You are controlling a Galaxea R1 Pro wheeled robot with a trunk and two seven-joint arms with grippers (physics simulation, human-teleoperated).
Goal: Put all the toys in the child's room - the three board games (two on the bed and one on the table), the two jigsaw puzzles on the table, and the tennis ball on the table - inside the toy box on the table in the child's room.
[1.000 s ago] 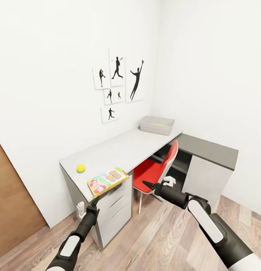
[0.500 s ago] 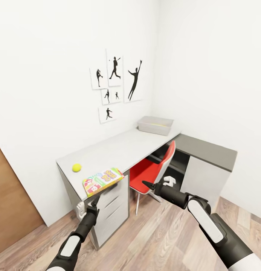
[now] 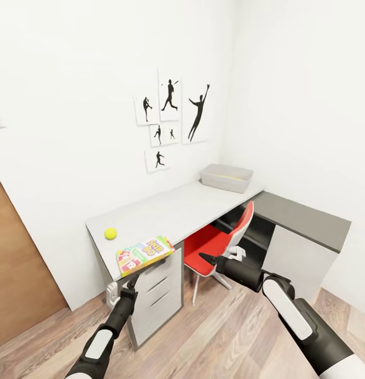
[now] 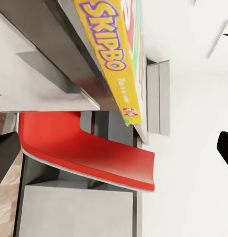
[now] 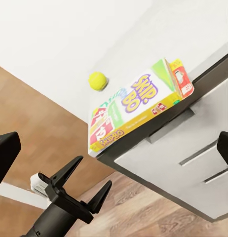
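On the grey surface (image 3: 166,210), the tennis ball (image 3: 110,233) sits at ten o'clock from the board game (image 3: 144,254), with the toy box (image 3: 226,178) far at two o'clock. The left gripper (image 3: 130,283) hangs below the game with its jaws apart and empty. The right gripper (image 3: 204,258) hovers by the red chair (image 3: 219,241); I cannot tell how its jaws stand.

Two robot arms reach forward from below. The left gripper (image 3: 131,282) points upward on a slim black-and-white arm, fingers spread apart. The right gripper (image 3: 204,258) points left on a thicker, bent arm; its finger spacing is unclear.

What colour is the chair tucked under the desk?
Red chair, clearest in the head view.
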